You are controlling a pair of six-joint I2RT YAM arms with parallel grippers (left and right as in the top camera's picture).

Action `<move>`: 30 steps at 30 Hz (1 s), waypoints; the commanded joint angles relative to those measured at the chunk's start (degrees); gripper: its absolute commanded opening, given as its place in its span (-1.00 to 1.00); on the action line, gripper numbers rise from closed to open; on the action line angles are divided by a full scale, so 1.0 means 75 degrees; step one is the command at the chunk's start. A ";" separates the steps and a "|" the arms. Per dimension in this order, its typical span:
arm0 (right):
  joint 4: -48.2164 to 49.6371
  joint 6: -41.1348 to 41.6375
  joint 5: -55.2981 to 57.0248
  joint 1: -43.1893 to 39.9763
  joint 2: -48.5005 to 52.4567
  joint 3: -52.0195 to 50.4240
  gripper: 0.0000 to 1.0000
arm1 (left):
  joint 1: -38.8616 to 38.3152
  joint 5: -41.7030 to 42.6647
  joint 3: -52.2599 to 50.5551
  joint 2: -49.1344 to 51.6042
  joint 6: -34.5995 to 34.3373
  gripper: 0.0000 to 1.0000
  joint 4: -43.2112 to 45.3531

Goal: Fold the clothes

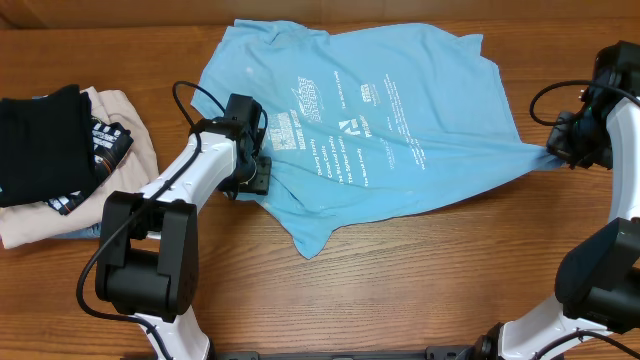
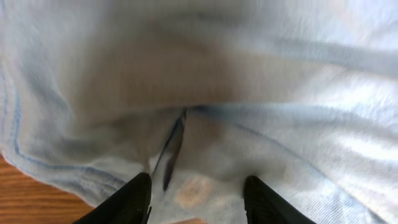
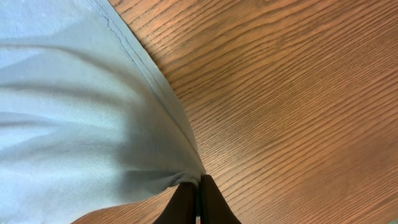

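Flattening step. Right fingers [image 3: 183,202] pinch the hem of the sky-blue T-shirt [image 1: 400,110], which is drawn taut. Left fingers [image 2: 130,202] stand half apart astride its opposite edge, with no grip evident. Next, I judge: close left, then fold.

T-shirt [image 1: 440,90]: soft matt cloth | table [image 1: 400,295]: grained wood, slight sheen | left arm [image 1: 190,172]: smooth white plastic

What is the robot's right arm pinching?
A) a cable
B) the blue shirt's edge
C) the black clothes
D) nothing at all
B: the right gripper is shut on the hem of the shirt, and the cloth is drawn into a point toward it.
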 commanded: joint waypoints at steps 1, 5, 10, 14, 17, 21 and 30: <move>0.0015 0.0000 0.0009 -0.0015 -0.0111 0.0038 -0.92 | -0.0044 0.0458 -0.0050 0.0152 0.0058 -0.04 0.0079; 0.0009 0.0000 0.0009 -0.0015 -0.0111 0.0038 -0.92 | -0.0044 0.0842 -0.0050 0.0358 0.0058 -0.10 0.0055; 0.0000 0.0000 0.0009 -0.0015 -0.0111 0.0038 -0.92 | -0.0044 0.0927 -0.0052 0.0743 0.0058 -0.28 -0.0041; 0.0006 0.0000 0.0009 -0.0015 -0.0111 0.0038 -0.92 | -0.0044 0.0924 0.0047 0.0723 0.0061 -0.55 -0.0198; 0.0015 0.0000 0.0009 -0.0015 -0.0111 0.0038 -0.92 | -0.0044 0.0912 0.0230 0.0595 0.0067 -0.56 -0.0463; 0.0012 0.0000 0.0009 -0.0015 -0.0111 0.0038 -0.92 | -0.0041 0.0562 0.0612 0.0347 0.0093 -0.52 -0.0921; -0.0009 0.0000 0.0009 -0.0015 -0.0111 0.0038 -0.92 | -0.0041 0.0574 0.1358 0.0268 0.0119 -0.51 -0.1708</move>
